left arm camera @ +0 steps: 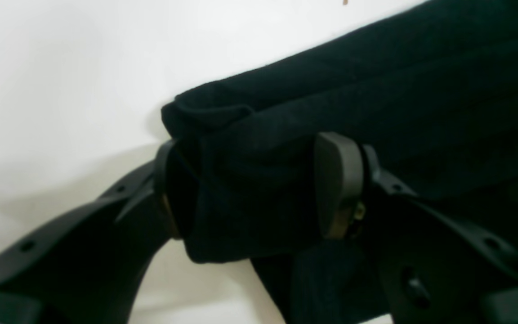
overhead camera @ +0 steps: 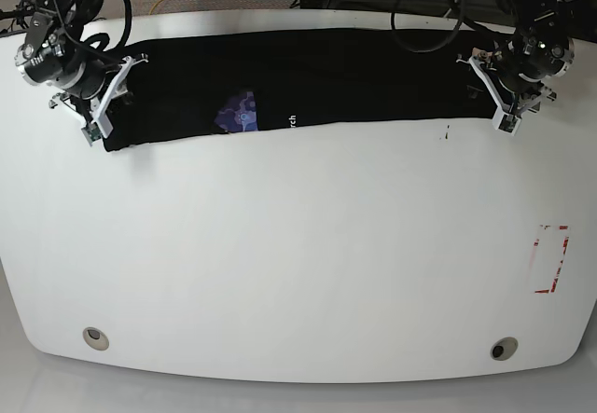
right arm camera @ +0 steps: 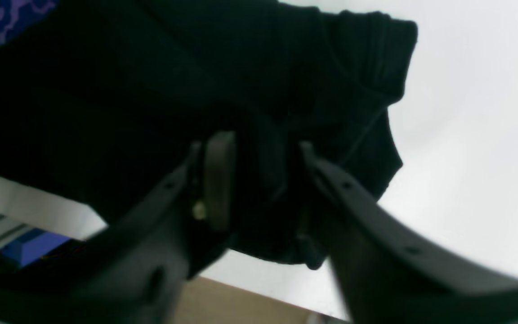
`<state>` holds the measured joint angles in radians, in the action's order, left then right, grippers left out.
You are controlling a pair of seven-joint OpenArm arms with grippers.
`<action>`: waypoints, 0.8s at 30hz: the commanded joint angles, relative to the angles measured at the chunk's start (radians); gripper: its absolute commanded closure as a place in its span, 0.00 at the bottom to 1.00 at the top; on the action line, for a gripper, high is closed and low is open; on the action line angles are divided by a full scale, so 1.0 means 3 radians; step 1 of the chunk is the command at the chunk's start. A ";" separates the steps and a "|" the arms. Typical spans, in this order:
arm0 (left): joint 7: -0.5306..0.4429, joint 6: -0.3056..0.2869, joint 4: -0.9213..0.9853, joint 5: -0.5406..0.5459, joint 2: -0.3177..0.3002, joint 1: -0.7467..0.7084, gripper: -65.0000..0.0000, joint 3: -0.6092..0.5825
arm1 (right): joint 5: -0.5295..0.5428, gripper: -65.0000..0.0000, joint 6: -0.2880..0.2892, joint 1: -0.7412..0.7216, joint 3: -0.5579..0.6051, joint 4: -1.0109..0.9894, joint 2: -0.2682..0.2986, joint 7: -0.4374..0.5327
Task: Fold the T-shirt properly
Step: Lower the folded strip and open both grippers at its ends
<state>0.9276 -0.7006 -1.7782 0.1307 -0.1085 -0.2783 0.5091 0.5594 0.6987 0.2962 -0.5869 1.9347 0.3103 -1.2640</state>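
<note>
The black T-shirt (overhead camera: 308, 82) lies as a long folded band across the far side of the white table (overhead camera: 298, 264), with its purple-blue graphic (overhead camera: 236, 115) near the front edge of the band. My left gripper (overhead camera: 494, 96) is at the band's right end and is about half open over the fabric (left arm camera: 250, 189). My right gripper (overhead camera: 107, 115) is at the band's left end and is opening over the fabric (right arm camera: 263, 171). The graphic (right arm camera: 20, 11) shows at the top left of the right wrist view.
Red tape marks (overhead camera: 550, 259) sit near the table's right edge. Two round holes (overhead camera: 94, 337) (overhead camera: 504, 349) are near the front edge. Cables (overhead camera: 420, 3) hang behind the table's far edge. A small dark speck (overhead camera: 447, 134) lies in front of the shirt.
</note>
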 commanded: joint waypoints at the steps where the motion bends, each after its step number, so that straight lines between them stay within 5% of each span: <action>1: -0.0041 0.0008 -0.0064 0.0043 -0.0040 0.0081 0.44 0.0029 | 0.0015 0.47 -0.0002 0.0013 -0.0215 -0.0063 0.0068 0.0109; 3: -0.0041 0.0008 -0.0074 0.0048 -0.0040 0.0086 0.44 0.0029 | 0.0015 0.32 -0.0002 0.0007 -0.0368 -0.0176 0.0068 0.0109; 6: -0.0041 0.0008 -0.0120 0.0201 -0.0040 0.0127 0.44 0.0029 | 0.0045 0.23 -0.0002 0.0002 -0.0517 -0.0217 0.0068 0.0109; 16: 0.0465 0.0008 -0.0289 0.1163 -0.0045 0.0347 0.44 0.0571 | 0.0439 0.23 -0.0002 0.0084 -0.0552 0.0111 -0.0121 0.0083; 24: 0.0665 0.0008 -0.0197 0.1465 -0.0198 0.0342 0.44 0.0812 | 0.0439 0.23 -0.0002 -0.0044 -0.0762 0.0018 -0.0142 0.0119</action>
<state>1.1370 -0.6971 -1.8404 0.5488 -0.1421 -0.1806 0.7475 0.6857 0.6998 0.3080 -0.7734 1.9408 0.2508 -1.2488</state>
